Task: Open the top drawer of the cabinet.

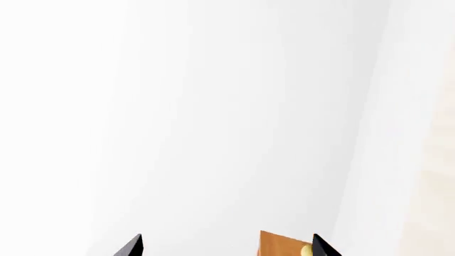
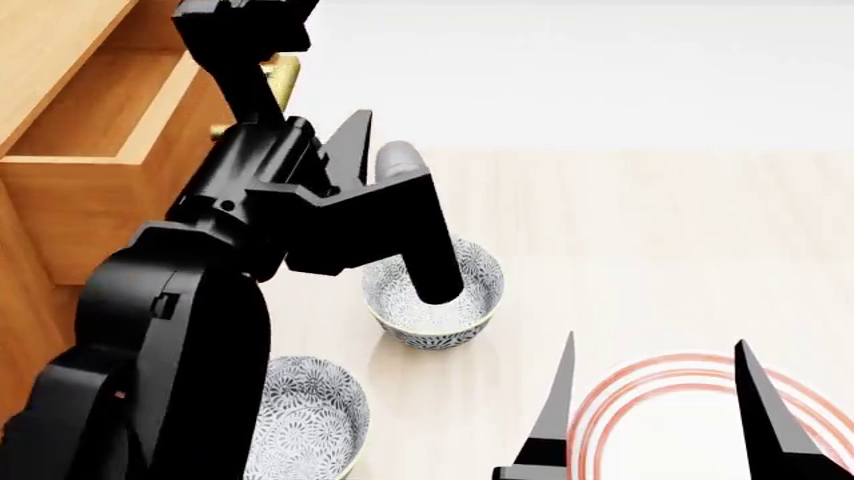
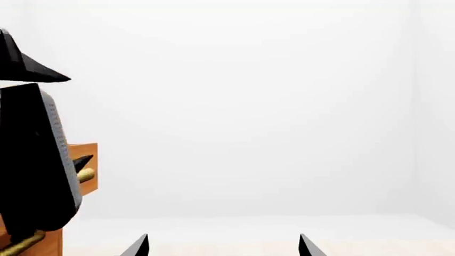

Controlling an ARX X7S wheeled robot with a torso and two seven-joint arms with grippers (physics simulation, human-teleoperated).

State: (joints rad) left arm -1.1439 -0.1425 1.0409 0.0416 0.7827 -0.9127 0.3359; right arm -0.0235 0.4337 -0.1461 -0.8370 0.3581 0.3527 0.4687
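Cabinet: The cabinet [image 2: 40, 250] is tall and made of orange-brown wood. Everything below is placed from it.

Top drawer: The top drawer [image 2: 114, 150] sticks out of the cabinet's front. You can see into the wooden box, and it looks empty. It seems to be already partly open.

Handle: The brass handle [image 2: 278, 80] is on the drawer's front, on the side away from the cabinet. Only a small bit of it shows. The arm hides the rest.

Left gripper: The left gripper [image 1: 226, 246] is up by the handle. In the left wrist view its two black tips stand wide apart, with the drawer corner and a bit of brass next to one tip. It looks let go, not pinching the handle.

Right gripper: The right gripper [image 2: 654, 410] hangs far from the cabinet, over a plate [image 2: 627, 400] with red rings. Its fingers [image 2: 554, 420] are spread and hold nothing.

Bowls: Two patterned bowls sit on the pale table [image 2: 641, 230] near the cabinet. The left arm reaches over the far bowl [image 2: 481, 290]. The near bowl [image 2: 314, 410] is beside the arm's lower part.

What could go wrong: If the left arm drops or swings, I think it could bump a bowl. If the tips miss the handle, they could slip and the drawer would stay where it is. A hard push could slide the drawer shut again.
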